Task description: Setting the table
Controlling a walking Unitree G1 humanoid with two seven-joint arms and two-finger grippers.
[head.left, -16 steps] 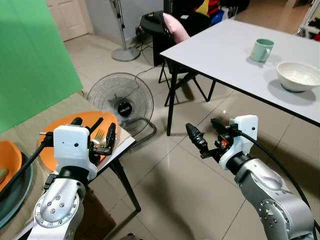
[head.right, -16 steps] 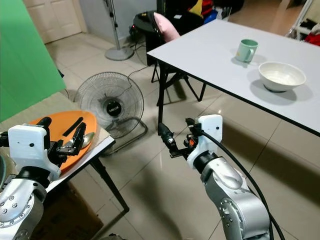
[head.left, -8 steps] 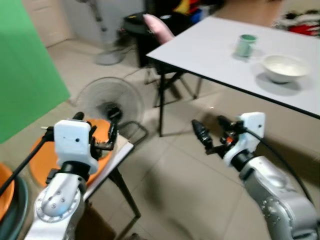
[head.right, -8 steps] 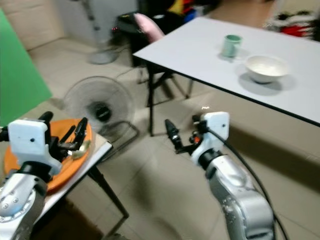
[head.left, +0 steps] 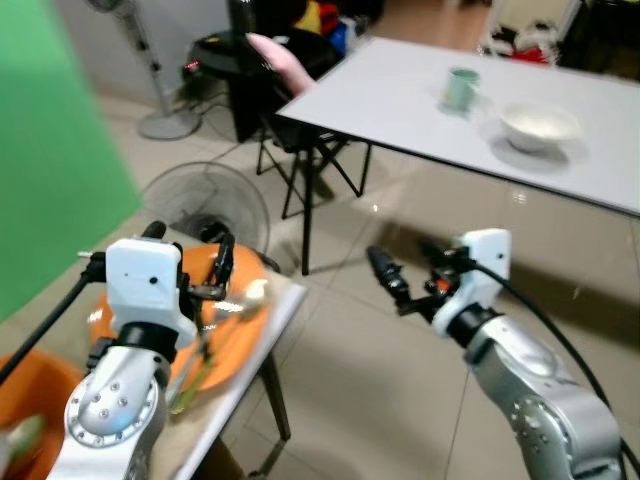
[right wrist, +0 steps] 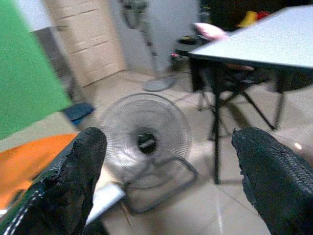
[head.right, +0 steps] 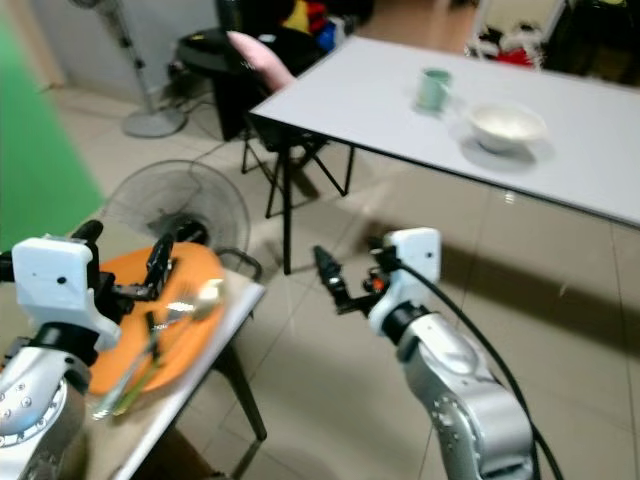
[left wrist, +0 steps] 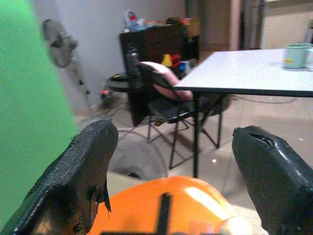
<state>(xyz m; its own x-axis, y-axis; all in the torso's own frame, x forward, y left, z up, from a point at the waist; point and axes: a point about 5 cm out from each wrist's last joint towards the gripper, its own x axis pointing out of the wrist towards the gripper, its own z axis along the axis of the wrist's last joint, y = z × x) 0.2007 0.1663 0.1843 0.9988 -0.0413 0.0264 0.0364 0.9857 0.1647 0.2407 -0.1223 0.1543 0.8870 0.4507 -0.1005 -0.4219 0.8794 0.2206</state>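
An orange plate (head.left: 212, 335) lies on a small side table (head.left: 268, 320) at my lower left, with a spoon (head.right: 205, 293) and a fork (head.right: 176, 310) on it. My left gripper (left wrist: 171, 161) is well above the plate's far part, open, with nothing between its fingers. My right gripper (head.left: 400, 258) is held out over the tiled floor, open and empty, pointing toward the fan. On the white dining table (head.left: 400, 95) at the far right stand a green mug (head.left: 459, 88) and a white bowl (head.left: 540, 125).
A floor fan (head.left: 205, 205) sits just beyond the side table. A black chair with a pink cushion (head.left: 275, 58) stands at the dining table's left end, a pedestal fan (head.left: 150, 70) behind it. Another orange dish (head.left: 30, 400) shows at the lower left. Tiled floor lies between the tables.
The whole view has shifted and blurred, so the camera moved; the dining table now looks farther off. Both grippers stay open and have shifted and turned a little.
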